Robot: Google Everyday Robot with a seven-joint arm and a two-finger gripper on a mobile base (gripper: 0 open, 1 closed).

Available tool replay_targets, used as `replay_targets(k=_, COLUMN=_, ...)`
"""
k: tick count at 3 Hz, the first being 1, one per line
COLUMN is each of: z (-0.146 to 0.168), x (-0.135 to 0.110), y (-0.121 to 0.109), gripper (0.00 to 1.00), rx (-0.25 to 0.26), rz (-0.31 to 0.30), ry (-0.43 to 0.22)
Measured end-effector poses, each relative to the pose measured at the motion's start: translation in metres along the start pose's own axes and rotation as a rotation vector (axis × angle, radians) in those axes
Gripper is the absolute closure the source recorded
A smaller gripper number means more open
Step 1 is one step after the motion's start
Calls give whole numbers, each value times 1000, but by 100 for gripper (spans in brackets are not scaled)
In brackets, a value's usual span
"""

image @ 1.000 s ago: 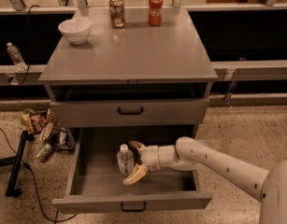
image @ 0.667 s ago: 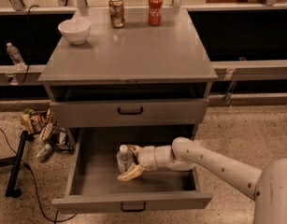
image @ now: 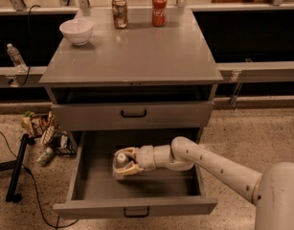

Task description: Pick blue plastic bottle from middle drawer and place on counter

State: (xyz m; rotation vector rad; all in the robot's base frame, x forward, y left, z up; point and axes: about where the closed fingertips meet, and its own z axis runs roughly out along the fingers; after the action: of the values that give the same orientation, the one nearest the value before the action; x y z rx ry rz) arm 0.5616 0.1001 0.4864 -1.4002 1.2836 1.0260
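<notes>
The blue plastic bottle (image: 120, 160) stands upright in the open middle drawer (image: 137, 206), left of its centre, with its white cap showing. My gripper (image: 122, 164) reaches in from the right, and its fingers (image: 127, 152) sit on either side of the bottle, closed against it. The bottle's lower body is hidden by the gripper. The counter (image: 137, 56) is the grey cabinet top above the drawers.
A white bowl (image: 76, 30), a brown can (image: 119, 12) and a red cola can (image: 159, 10) stand at the back of the counter. The upper drawer front (image: 133, 115) is shut. A small clear bottle (image: 15, 56) and floor clutter (image: 43, 133) lie to the left.
My gripper has moved left from beside the bottle to around it, and its fingers have drawn in against the bottle. The bottle has shifted a little to the left.
</notes>
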Motion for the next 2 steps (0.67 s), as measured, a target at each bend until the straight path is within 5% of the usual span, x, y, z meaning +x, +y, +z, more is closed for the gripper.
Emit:
replay_targets(k=1, z=-9, x=-9, y=-9, gripper=98, rx=23, rz=-18, ry=-15)
replay_targets(k=2, z=-51, x=-48, y=-24, gripper=100, rx=68, rz=74, ry=-55)
